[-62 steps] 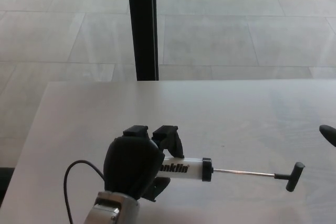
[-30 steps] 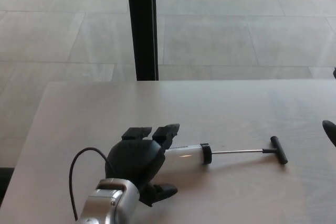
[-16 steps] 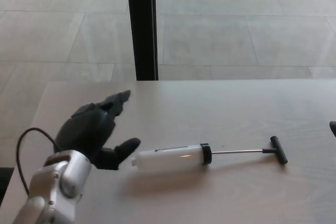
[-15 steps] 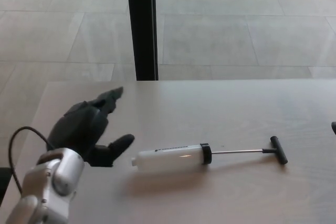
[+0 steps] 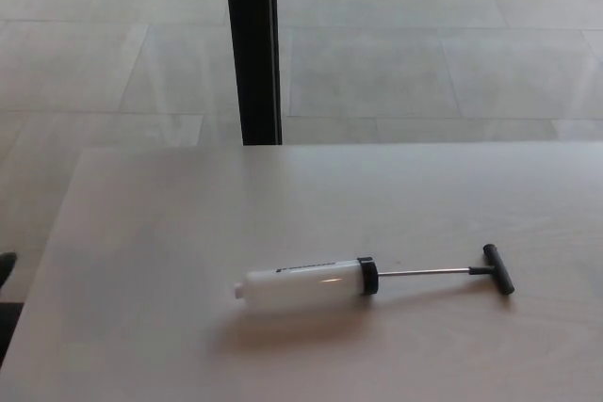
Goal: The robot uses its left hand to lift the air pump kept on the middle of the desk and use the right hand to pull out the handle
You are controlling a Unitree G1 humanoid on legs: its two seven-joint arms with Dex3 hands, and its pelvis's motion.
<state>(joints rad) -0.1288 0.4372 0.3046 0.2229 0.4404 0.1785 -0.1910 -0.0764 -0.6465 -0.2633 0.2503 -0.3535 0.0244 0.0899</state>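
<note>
Nearest to me, the pale wooden desk (image 5: pixel 141 327) ran out of the bottom of the view, its front edge not visible. On it lay the air pump (image 5: pixel 306 281), flat on its side, roughly at the middle of the desk and a little toward the near side. Its white barrel pointed left, with a black collar (image 5: pixel 367 276) at the right end. From that collar a thin metal rod (image 5: pixel 422 272) reached out to the right, drawn out to about the barrel's own length, ending in a black T-handle (image 5: pixel 498 268) that sat slightly angled on the wood.

Of the robot hands, only a fingertip of the left one showed in the head view, so I could not tell whether their fingers were spread or closed. That fingertip was the small dark shape (image 5: pixel 5 266) at the far left border, beyond the desk.

All around the pump the desk surface was bare wood: broad to the left, broad behind it, and some to the right of the handle before the picture ended. The left edge slanted away toward the back left corner (image 5: pixel 89 149); the far edge ran straight across.

Beyond that lay a floor of large grey tiles (image 5: pixel 424 63), and a black upright post (image 5: pixel 252 44) stood just behind the far edge, left of centre.
</note>
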